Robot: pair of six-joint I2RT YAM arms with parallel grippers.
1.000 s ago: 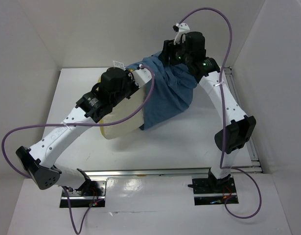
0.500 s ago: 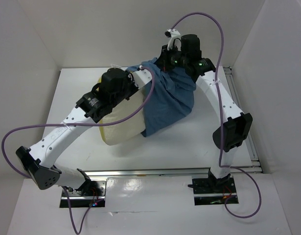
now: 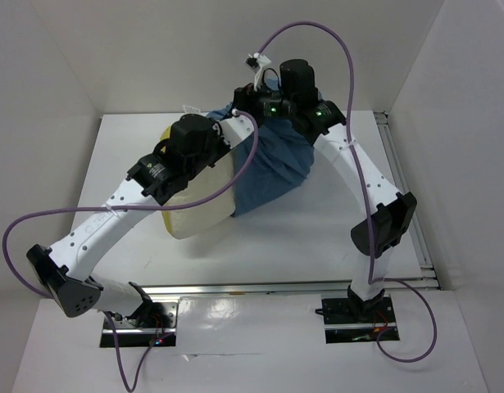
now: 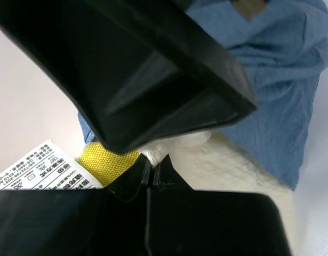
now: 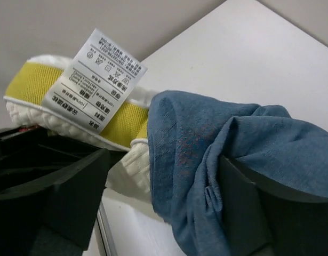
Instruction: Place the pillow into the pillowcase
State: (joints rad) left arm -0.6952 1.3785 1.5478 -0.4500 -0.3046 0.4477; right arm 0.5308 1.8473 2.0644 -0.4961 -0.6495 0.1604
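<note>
Left gripper (image 4: 152, 173): clenched tight on the pillow's (image 3: 204, 209) far corner, biting in right by the yellow band (image 4: 108, 159).
Right gripper (image 5: 161, 160): jaws spread wide, nothing pinched, straddling that same far corner of the pillow; blue cloth bunched between the fingers and draped over one finger (image 5: 270, 213).
Pillow: hoisted at its far end by the left arm, near edge down on the table (image 3: 317, 237), cream face tilted and mostly bare.
Pillowcase (image 3: 272, 168): crumpled along the pillow's right side, wrapped over the far right corner only; mouth edge lying just past the yellow band in the right wrist view.
Tag (image 5: 94, 80): white care label, sticking up off the pillow's yellow band, clear of the blue cloth.
Table: white, under the pillow; a shadow showing beneath the pillow's near edge.
Cable (image 3: 235, 176): purple, looping across the pillow's top face, from the left wrist.
</note>
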